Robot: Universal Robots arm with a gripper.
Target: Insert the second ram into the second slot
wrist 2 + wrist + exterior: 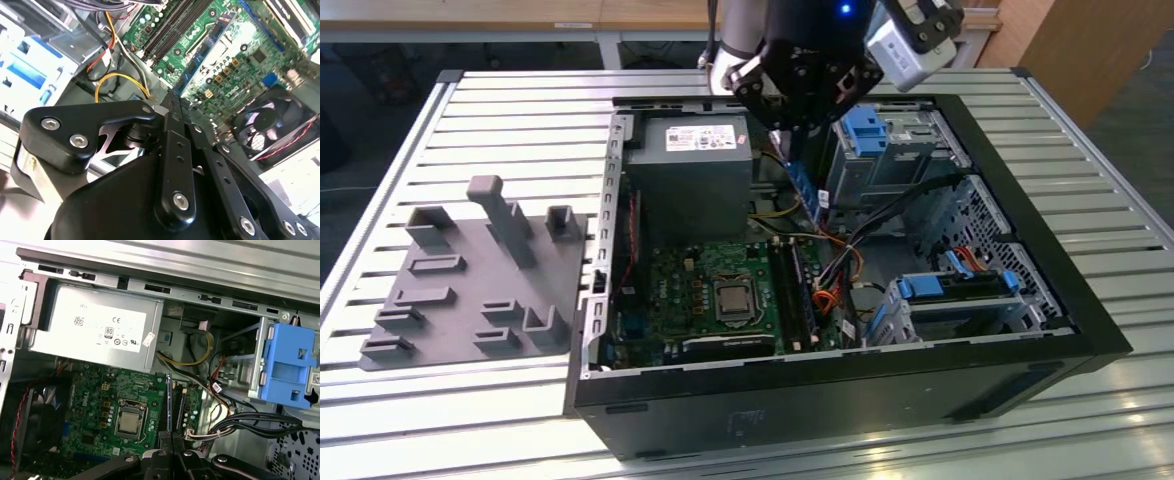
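Slatted-metal tabletop (507,110) carries an open black case (854,400) toward its edge at the exterior view's right, holding a grey power supply (687,170), green motherboard (700,270), blue-clipped drive bays (947,290) and loose cables (907,200). Jaws are clamped on the second ram (810,192), which hangs above the memory slots (795,285), apart from them. Seating it well, I judge, means keeping its edge in line with the second of them and pressing evenly.

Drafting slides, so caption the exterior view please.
Gripper holds the second ram above the motherboard inside the open computer case.
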